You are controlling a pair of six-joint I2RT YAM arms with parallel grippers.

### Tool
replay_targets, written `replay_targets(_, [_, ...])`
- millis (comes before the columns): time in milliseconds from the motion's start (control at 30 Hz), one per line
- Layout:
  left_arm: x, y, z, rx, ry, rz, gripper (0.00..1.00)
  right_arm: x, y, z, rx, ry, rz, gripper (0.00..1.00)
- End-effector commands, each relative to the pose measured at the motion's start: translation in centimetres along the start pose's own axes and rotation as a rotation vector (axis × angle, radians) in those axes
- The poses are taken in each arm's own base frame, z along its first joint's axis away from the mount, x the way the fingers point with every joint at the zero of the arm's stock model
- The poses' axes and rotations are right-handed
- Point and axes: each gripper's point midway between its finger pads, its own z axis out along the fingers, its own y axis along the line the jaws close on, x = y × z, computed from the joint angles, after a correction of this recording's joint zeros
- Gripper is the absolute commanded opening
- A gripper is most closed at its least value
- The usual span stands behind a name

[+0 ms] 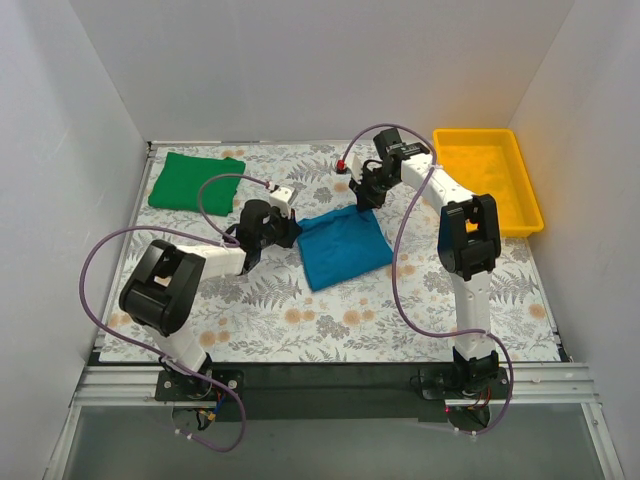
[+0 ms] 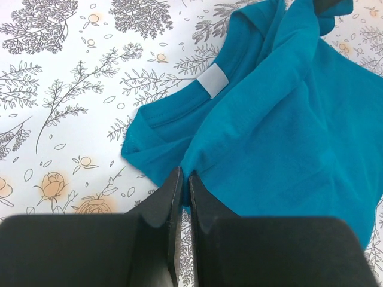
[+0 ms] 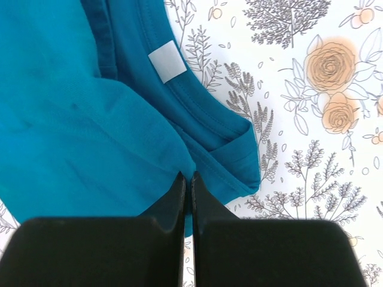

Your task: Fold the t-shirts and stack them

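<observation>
Floral tablecloth [image 1: 300,322], white walls [image 1: 320,60], left and right jaws pinching teal-blue t-shirt [image 1: 342,250]

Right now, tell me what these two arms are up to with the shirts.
Both arms are on the teal-blue t-shirt, which lies partly folded in the middle of the table. The left tool is shut on its left edge, and the right tool is shut on its far edge. The green t-shirt lies folded at the far left corner, apart from the blue one, so nothing is stacked yet. The yellow tray sits at the far right.
</observation>
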Motion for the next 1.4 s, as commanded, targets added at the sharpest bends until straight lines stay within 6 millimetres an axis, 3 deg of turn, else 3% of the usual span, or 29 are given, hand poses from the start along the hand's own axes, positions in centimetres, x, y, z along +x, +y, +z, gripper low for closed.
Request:
replay_targets(0, [-2.0, 0.3, 0.3, -0.011, -0.045, 0.008, 0.00, -1.6, -1.7, -0.7, 0.064, -0.038, 0.000, 0.01])
replay_targets(400, [-2.5, 2.2, 2.0, -0.081, -0.028, -0.014, 0.00, -1.4, -3.7, 0.0, 0.150, -0.035, 0.085, 0.01])
replay_targets(467, [-2.6, 2.8, 2.2, -0.119, -0.029, -0.029, 0.00, -1.8, -4.7, 0.0, 0.196, -0.047, 0.101, 0.09])
replay_targets(500, [-2.9, 3.1, 2.5, -0.140, -0.027, -0.057, 0.04, -2.0, -5.0, 0.0, 0.218, -0.057, 0.140, 0.15])
replay_targets(533, [-3.1, 3.7, 2.5, -0.170, -0.027, -0.077, 0.15, -1.7, -5.6, -0.1, 0.260, -0.042, 0.166, 0.36])
replay_targets(567, [-3.6, 4.8, 2.5, -0.236, -0.037, -0.107, 0.43, -2.4, -6.7, -0.5, 0.318, -0.060, 0.166, 0.39])
replay_targets(600, [-4.3, 5.6, 2.6, -0.284, -0.042, -0.128, 0.49, -2.3, -7.2, -0.7, 0.366, -0.060, 0.226, 0.41])
replay_targets(700, [-6.2, 7.4, 2.0, -0.391, -0.068, -0.167, 0.64, -1.6, -10.2, -3.0, 0.585, -0.020, 0.306, 0.52])
replay_targets(733, [-7.7, 7.8, 1.9, -0.406, -0.093, -0.189, 0.64, -1.2, -10.5, -3.7, 0.620, -0.007, 0.314, 0.57])
replay_targets(800, [-8.7, 8.0, 0.8, -0.428, -0.092, -0.209, 0.65, -1.0, -9.9, -4.7, 0.623, -0.026, 0.314, 0.57])
replay_targets(867, [-9.1, 7.6, 0.0, -0.407, -0.081, -0.261, 0.65, -1.7, -8.7, -5.6, 0.580, -0.066, 0.290, 0.54])
replay_targets(900, [-9.1, 6.0, -0.8, -0.328, -0.049, -0.280, 0.65, -1.1, -7.2, -4.9, 0.516, -0.058, 0.287, 0.53])
replay_targets(933, [-8.7, 4.6, -1.1, -0.260, -0.022, -0.299, 0.65, -1.9, -4.5, -4.0, 0.363, -0.109, 0.246, 0.52])
replay_targets(967, [-7.1, 3.6, -1.6, -0.218, 0.020, -0.338, 0.65, -2.8, -2.7, -4.8, 0.282, -0.143, 0.142, 0.52])
replay_targets(1000, [-7.2, 0.9, -2.4, -0.084, 0.042, -0.351, 0.65, -1.5, 0.4, -3.9, 0.156, -0.135, 0.126, 0.51])
replay_targets(1033, [-6.1, -0.2, -3.0, -0.027, 0.074, -0.363, 0.68, -2.7, 3.0, -3.7, 0.030, -0.215, 0.084, 0.50])
replay_targets(1100, [-3.9, -2.9, -4.4, 0.094, 0.118, -0.419, 0.68, -3.1, 6.1, -3.8, -0.093, -0.288, 0.023, 0.49])
replay_targets(1200, [-2.5, -4.0, -4.9, 0.154, 0.126, -0.481, 0.66, -3.0, 5.5, -2.7, -0.108, -0.281, 0.114, 0.20])
replay_targets(1233, [-2.3, -4.5, -4.8, 0.187, 0.137, -0.489, 0.60, -3.0, 3.8, -1.9, -0.079, -0.257, 0.154, 0.10])
replay_targets(1267, [-1.6, -4.5, -4.2, 0.190, 0.162, -0.514, 0.56, -3.0, 2.8, -1.5, -0.054, -0.239, 0.185, 0.08])
replay_targets(1300, [-2.0, -4.6, -3.7, 0.201, 0.163, -0.528, 0.52, -2.1, 1.2, -1.2, 0.016, -0.187, 0.256, 0.10])
replay_targets(1333, [-2.0, -4.6, -3.3, 0.205, 0.173, -0.540, 0.50, -2.3, -0.4, -0.9, 0.061, -0.176, 0.272, 0.23])
replay_targets(1367, [-1.4, -4.4, -2.7, 0.197, 0.195, -0.557, 0.49, -2.1, -1.1, -0.8, 0.090, -0.161, 0.284, 0.30])
